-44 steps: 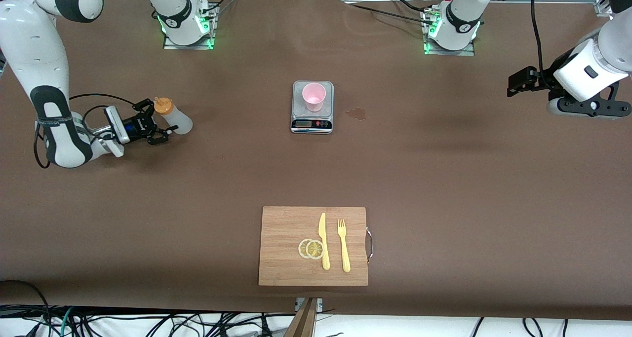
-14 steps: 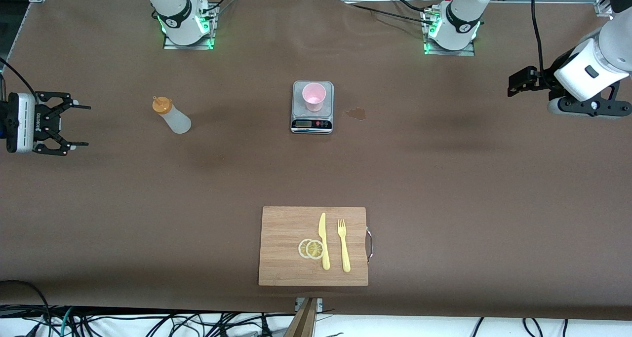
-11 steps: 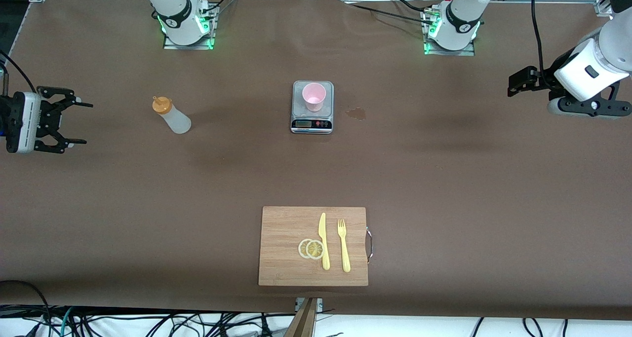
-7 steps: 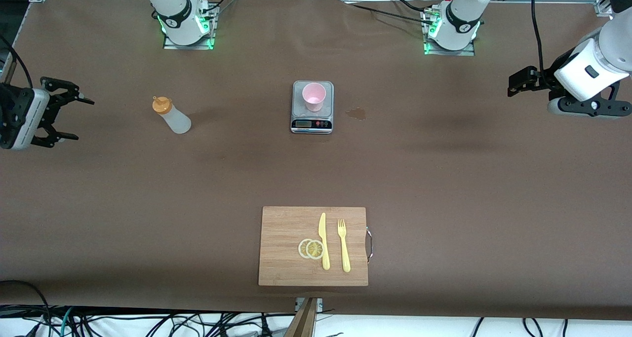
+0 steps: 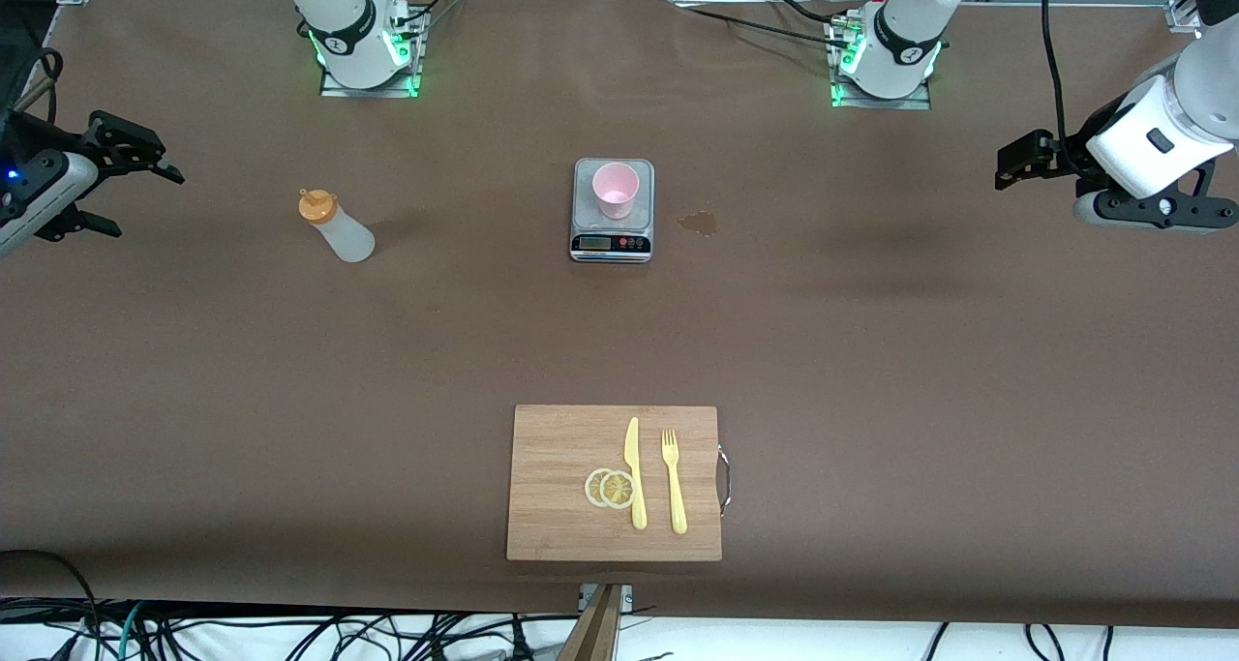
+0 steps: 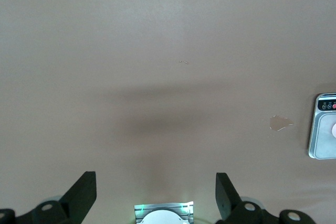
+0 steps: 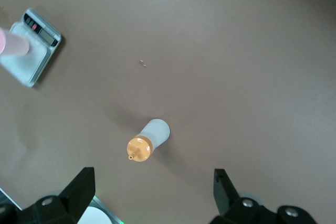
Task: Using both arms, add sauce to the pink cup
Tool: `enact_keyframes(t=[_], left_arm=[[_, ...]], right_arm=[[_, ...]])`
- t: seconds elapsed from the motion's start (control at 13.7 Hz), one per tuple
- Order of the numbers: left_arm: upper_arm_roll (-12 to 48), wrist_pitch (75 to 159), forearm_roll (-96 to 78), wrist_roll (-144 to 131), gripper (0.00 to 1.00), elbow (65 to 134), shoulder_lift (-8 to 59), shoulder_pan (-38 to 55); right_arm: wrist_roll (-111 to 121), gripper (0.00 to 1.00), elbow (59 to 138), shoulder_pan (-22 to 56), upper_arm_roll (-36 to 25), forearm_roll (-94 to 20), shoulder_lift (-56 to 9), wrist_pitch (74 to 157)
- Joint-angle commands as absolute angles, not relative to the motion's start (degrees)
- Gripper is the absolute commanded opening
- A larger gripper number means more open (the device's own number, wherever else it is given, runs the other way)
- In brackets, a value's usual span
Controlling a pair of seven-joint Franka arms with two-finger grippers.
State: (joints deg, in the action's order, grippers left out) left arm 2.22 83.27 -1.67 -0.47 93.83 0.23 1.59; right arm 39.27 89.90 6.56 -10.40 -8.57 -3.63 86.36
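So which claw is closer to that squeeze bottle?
The right claw, open, up at its end of the table beside the sauce. The left claw waits at the table's left-arm end, past the pink cup.

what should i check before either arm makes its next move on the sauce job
1. sauce bottle upright on the table, free of any grip: ok
2. pink cup upright on the scale: ok
3. right gripper open, over the right arm's end of the table, clear of the bottle: ok
4. left gripper open, waiting over the left arm's end: ok
5. sauce in the cup: cannot tell
6. small spill beside the scale: not ok
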Motion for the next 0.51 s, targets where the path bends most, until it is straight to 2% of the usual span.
enact_keyframes(t=[0.0, 0.44], left_arm=[[2.02, 82.18, -3.34, 0.7, 1.0, 92.64, 0.35, 1.23], [2.46, 82.27, -3.25, 0.0, 1.0, 92.46, 0.35, 1.49]], right_arm=[[29.04, 1.0, 91.41, 8.08, -8.97, -4.33, -0.8, 87.45], [12.32, 1.0, 90.79, 8.26, -5.45, -1.41, -0.44, 87.45]])
